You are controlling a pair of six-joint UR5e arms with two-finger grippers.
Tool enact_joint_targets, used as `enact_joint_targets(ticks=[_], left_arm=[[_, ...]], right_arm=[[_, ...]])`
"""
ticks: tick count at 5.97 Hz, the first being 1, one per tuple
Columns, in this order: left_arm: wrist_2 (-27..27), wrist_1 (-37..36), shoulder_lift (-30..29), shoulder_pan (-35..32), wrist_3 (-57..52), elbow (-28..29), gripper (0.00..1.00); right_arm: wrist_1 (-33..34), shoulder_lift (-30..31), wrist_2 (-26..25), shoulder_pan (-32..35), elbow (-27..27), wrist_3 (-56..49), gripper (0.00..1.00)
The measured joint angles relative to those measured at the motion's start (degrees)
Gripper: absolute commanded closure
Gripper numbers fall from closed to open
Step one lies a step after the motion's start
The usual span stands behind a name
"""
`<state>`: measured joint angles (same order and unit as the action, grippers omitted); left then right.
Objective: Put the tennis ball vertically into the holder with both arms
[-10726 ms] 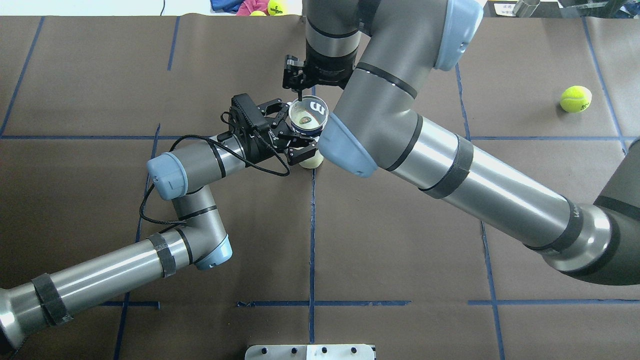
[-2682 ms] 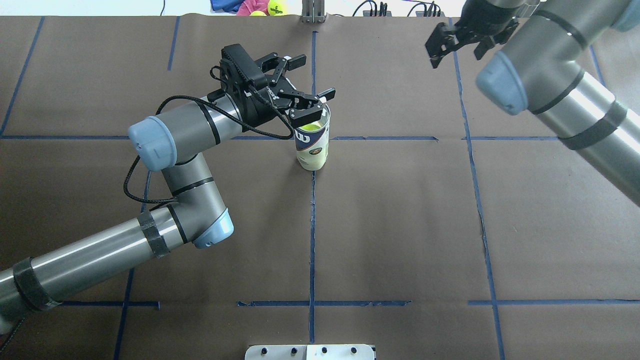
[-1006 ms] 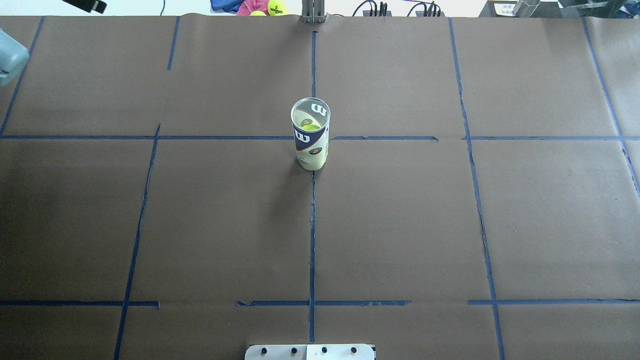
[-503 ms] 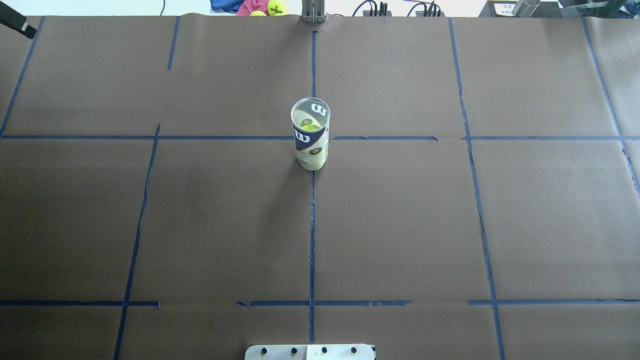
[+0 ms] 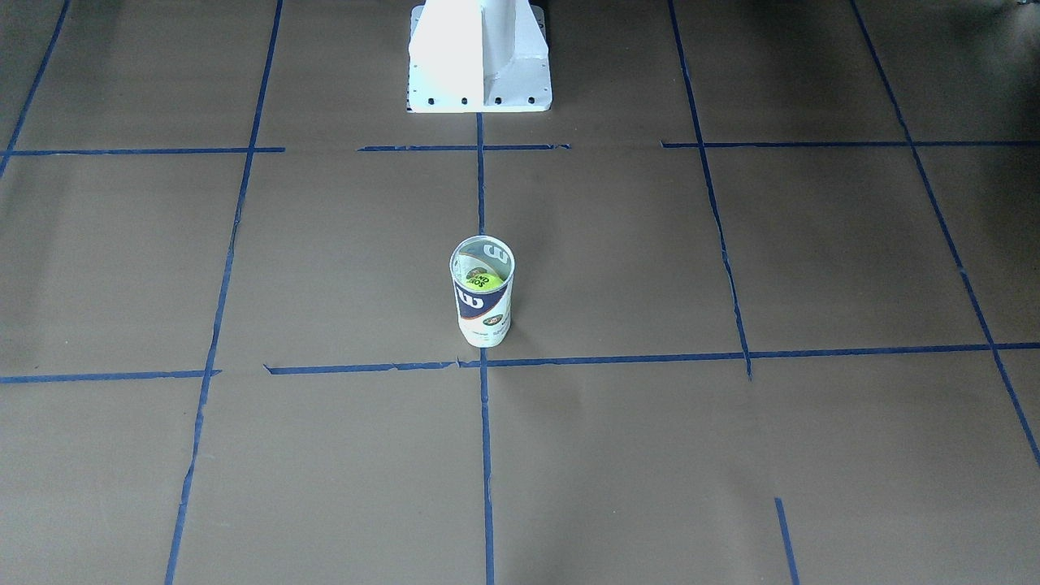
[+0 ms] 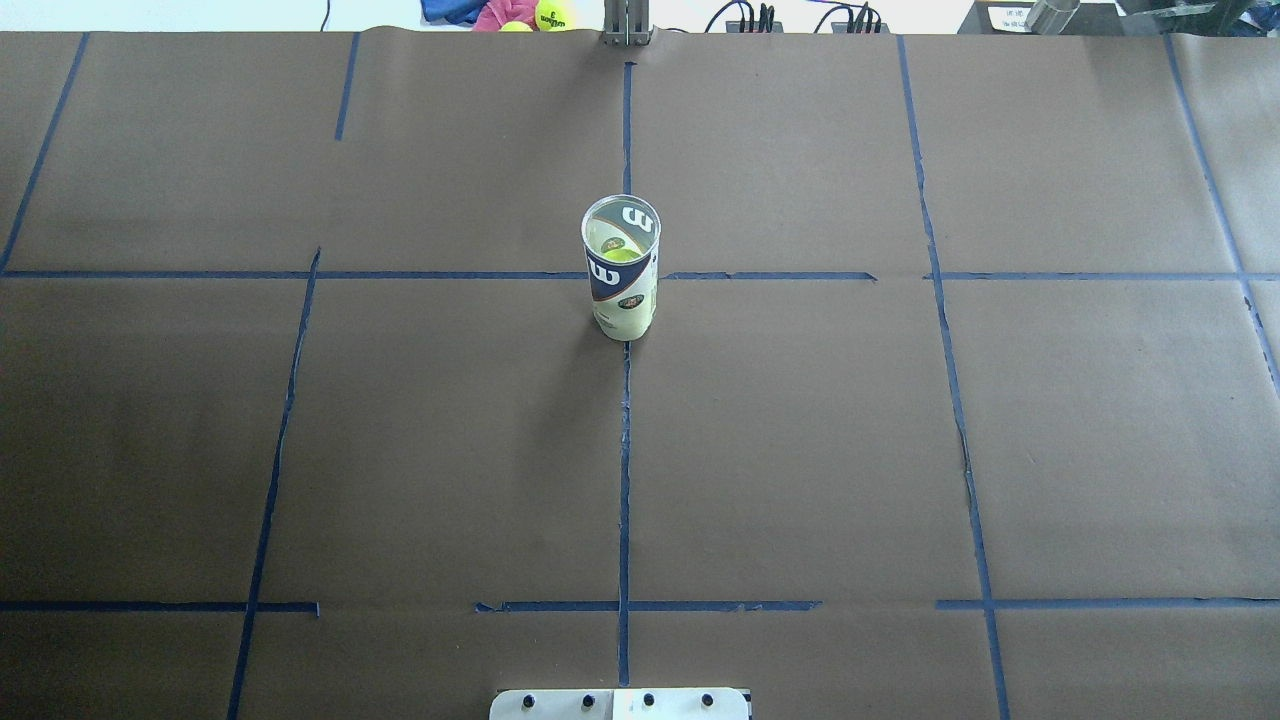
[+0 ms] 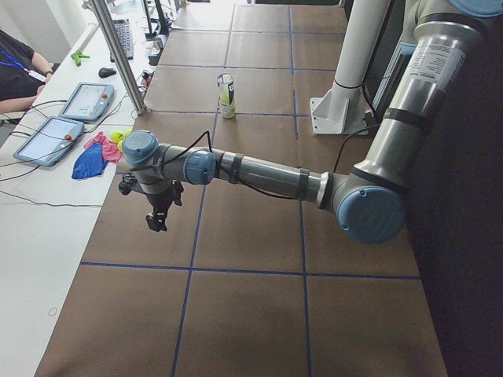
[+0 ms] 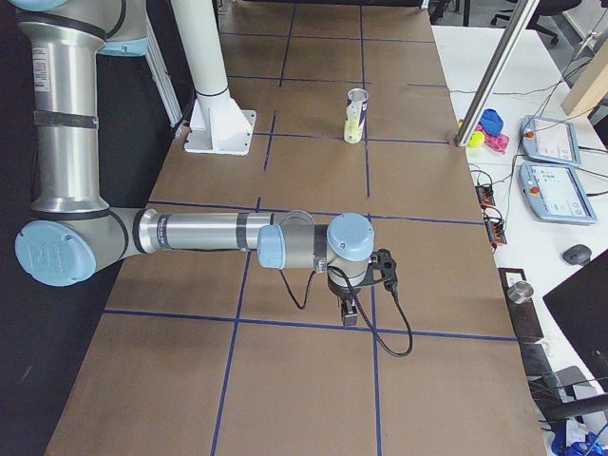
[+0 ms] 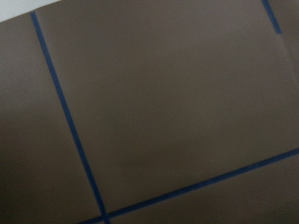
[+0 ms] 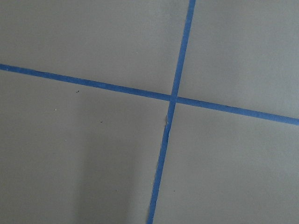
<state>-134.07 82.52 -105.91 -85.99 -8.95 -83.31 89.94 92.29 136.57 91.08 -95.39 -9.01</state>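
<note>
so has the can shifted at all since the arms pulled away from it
No. In the overhead view the can stands upright in the same spot as before, its base on the centre blue tape line, right at the crossing.

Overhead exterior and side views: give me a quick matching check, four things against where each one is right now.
Things:
1. tennis ball
2. holder
3. left gripper
4. white pedestal base

Places:
A. standing upright near the middle of the table
B. at the table's robot-side edge
C. hanging above the table toward its left end, far from the holder
D. down inside the holder

Pairs: 1-D, 2-A, 3-C, 4-B.
</note>
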Motion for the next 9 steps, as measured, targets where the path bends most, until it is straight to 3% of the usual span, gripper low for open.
enact_joint_targets(ticks=[2,4,9], left_arm=[[-0.08,-0.75,10.24,-2.17,-0.84,-6.12,0.00],[0.15,2.77,16.11,-2.89,-0.75,-9.02,0.00],[0.27,3.46,17.75,-2.78,-0.87,-9.83,0.00]], right_arm=[[0.01,0.05,0.01,-0.11,0.05,-0.05,0.00],[0.01,0.08,0.01,-0.35,0.11,-0.06,0.00],[-0.03,0.17,0.10,-0.85,0.19,0.03,0.00]])
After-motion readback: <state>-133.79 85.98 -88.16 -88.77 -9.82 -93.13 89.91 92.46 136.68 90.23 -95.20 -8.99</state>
